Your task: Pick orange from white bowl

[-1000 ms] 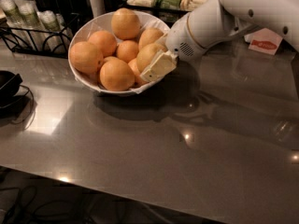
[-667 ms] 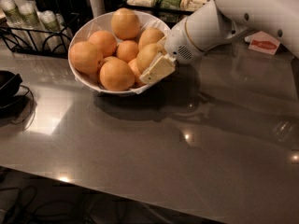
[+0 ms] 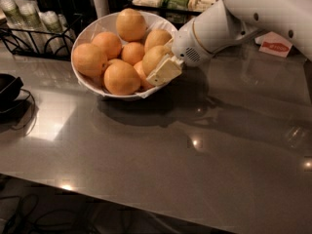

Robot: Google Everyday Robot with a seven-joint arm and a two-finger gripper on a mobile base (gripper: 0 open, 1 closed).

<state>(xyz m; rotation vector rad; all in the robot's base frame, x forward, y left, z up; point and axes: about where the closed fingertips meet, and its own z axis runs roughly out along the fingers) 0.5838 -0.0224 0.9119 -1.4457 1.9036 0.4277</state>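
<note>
Toward the back left of a glossy grey tabletop (image 3: 146,160), a wide round white bowl (image 3: 97,24) with thin walls, heaped with round fruit. At the right side of that heap, inside the rim and level with the rest of the pile, the large, dimpled, yellowish orange (image 3: 153,57), touching its neighbours on the left and below. Hard against it from the right, reaching in over the bowl's edge, the cream-tipped robot gripper (image 3: 165,70), its pale flat end laid along the fruit's lower right flank. Cannot tell whether closed on the fruit or merely resting beside it. Behind the gripper, a thick white robot arm (image 3: 253,13), slanting up toward the top right corner. Elsewhere in the bowl, smaller deeper-orange fruits (image 3: 121,78): one on top of the heap, one by the left wall, one at the front, more packed between them. Just left of the bowl, a black wire rack (image 3: 34,43) with pale cups standing in it. At the table's left edge, a black object (image 3: 7,87) with a thin cable trailing from it. Near the arm on the right, a small red and white card (image 3: 275,47), on the tabletop. Along the back, beyond the bowl, green and pale packets (image 3: 175,1) in a row.
</note>
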